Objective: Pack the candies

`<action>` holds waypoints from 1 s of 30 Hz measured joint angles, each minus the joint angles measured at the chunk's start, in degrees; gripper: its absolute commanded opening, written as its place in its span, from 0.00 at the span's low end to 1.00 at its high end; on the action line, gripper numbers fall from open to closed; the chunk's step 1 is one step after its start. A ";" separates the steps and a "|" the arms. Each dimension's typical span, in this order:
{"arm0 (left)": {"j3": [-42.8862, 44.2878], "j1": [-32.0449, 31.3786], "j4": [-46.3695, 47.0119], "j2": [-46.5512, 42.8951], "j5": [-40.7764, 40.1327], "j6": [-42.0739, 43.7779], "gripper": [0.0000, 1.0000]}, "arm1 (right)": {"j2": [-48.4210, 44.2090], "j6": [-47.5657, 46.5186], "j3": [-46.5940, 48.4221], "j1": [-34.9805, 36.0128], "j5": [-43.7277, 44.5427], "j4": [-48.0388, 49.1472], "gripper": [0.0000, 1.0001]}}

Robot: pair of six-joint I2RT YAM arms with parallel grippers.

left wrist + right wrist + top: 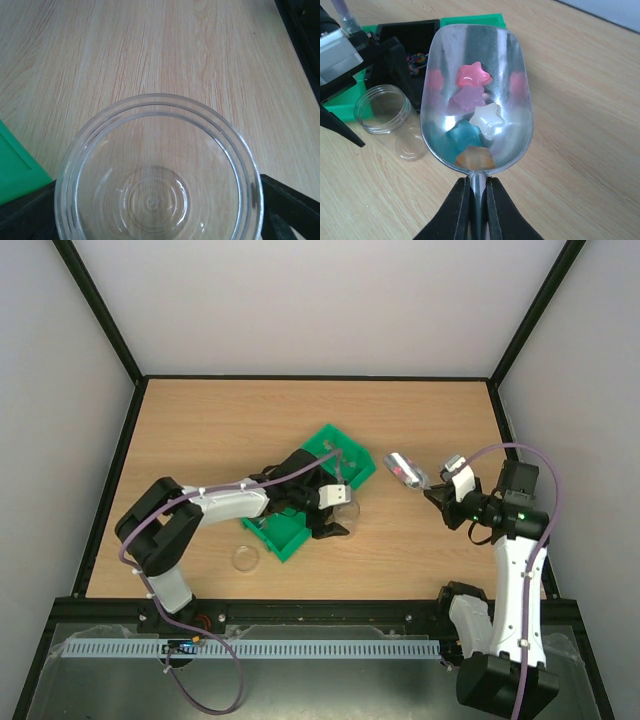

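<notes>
silver metal scoop (470, 45) sits clamped by its thin handle in the right gripper (478, 187), whose two black fingers are closed tight on either side of it. the candies (473, 95) lie in the scoop's bowl, towards the handle end: five small glossy star shapes, one each in pink, pale purple, white, teal and orange, touching one another in a loose heap. in the top view the scoop (405, 468) is held out over the bare wood of the table (250, 420), right of centre, with the right gripper (437, 493) just behind it and a speck of pink showing in the bowl. the left gripper (335, 518) is closed on a clear plastic jar (348, 510); its wrist view looks straight down into the open mouth of the jar (150, 100), with a black finger at each lower corner and the wood grain showing through the clear wall. from the right wrist the jar (385, 107) appears left of the scoop and apart from it, tilted with its mouth towards the camera. a green tray (325, 438) lies at mid table under the left arm, and a few bright striped sweets show in a dark compartment beside it (417, 60). a clear round disc (245, 558) rests flat on the table near the tray's near end.
</notes>
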 measured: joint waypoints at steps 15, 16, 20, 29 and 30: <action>-1.60 1.36 -6.93 -12.17 -0.11 1.20 1.00 | 9.03 -5.92 7.19 2.62 -2.86 -7.89 0.01; -2.32 2.05 -7.63 -13.88 -0.17 1.36 0.99 | 9.03 -6.62 7.28 3.13 -3.08 -8.52 0.01; -5.81 6.40 -9.18 -21.68 -2.93 -0.70 0.99 | 9.03 -9.27 7.30 6.01 -3.43 -11.13 0.01; -5.05 13.03 -9.33 -27.34 -16.04 -13.44 0.99 | 11.63 -15.30 10.62 11.74 -0.48 -17.40 0.01; -4.00 14.12 -10.08 -26.64 -16.63 -14.64 0.99 | 11.65 -16.00 10.91 11.98 -0.17 -17.92 0.01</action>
